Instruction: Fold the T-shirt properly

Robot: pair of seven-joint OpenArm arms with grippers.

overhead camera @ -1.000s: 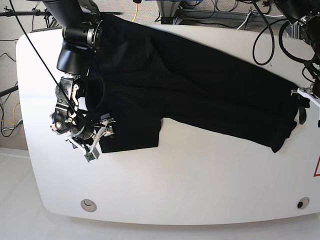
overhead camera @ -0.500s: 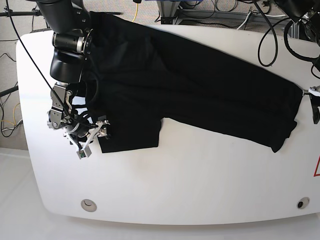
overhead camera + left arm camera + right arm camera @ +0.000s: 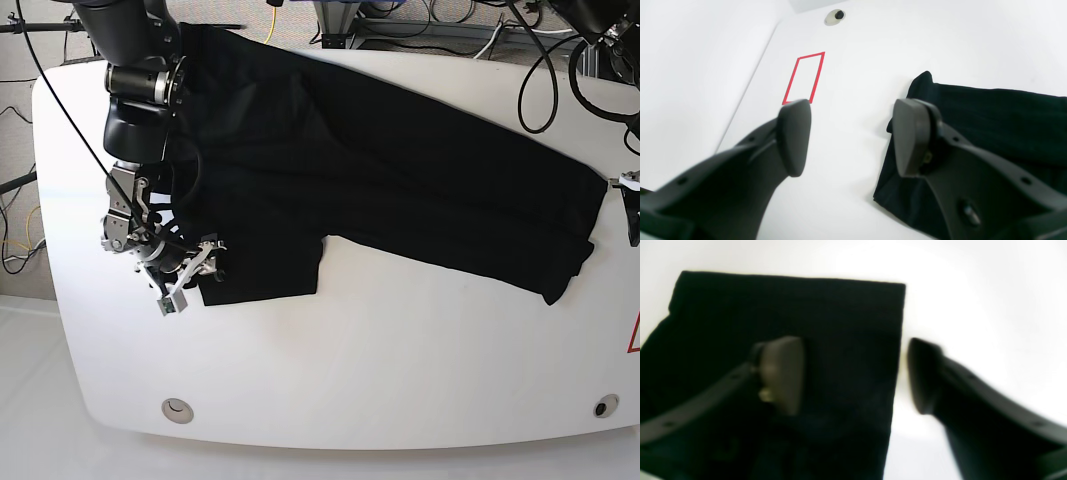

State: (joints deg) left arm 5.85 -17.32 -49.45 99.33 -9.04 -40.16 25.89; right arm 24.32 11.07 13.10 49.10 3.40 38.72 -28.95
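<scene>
**A:** While the two arms are working over the white table (image 3: 400,360), where is the T-shirt sitting?

**B:** The black T-shirt (image 3: 400,180) is lying flat across the table's upper half, running slantwise from the far left corner down toward the right edge in the base view. One sleeve is sticking out toward the near side on the left, ending in a straight hem.

**A:** What is the right end effector doing?

**B:** The right end effector (image 3: 188,282) is sitting low at that sleeve's outer corner. In its wrist view, which is blurred, its fingers are standing apart and straddling the sleeve's side edge: one fingertip (image 3: 781,373) is over the black cloth, the other is over bare table. I cannot tell whether either one is touching the cloth, and nothing is being pinched.

**A:** And the left end effector?

**B:** The left end effector (image 3: 850,136) is hanging just beside the shirt's right-hand end, and only partly showing at the base view's edge. Its fingers are partly open with bare table between them. One finger is overlapping the folded cloth edge in view; the other is pointing toward a red taped rectangle (image 3: 804,78) on the table.
</scene>
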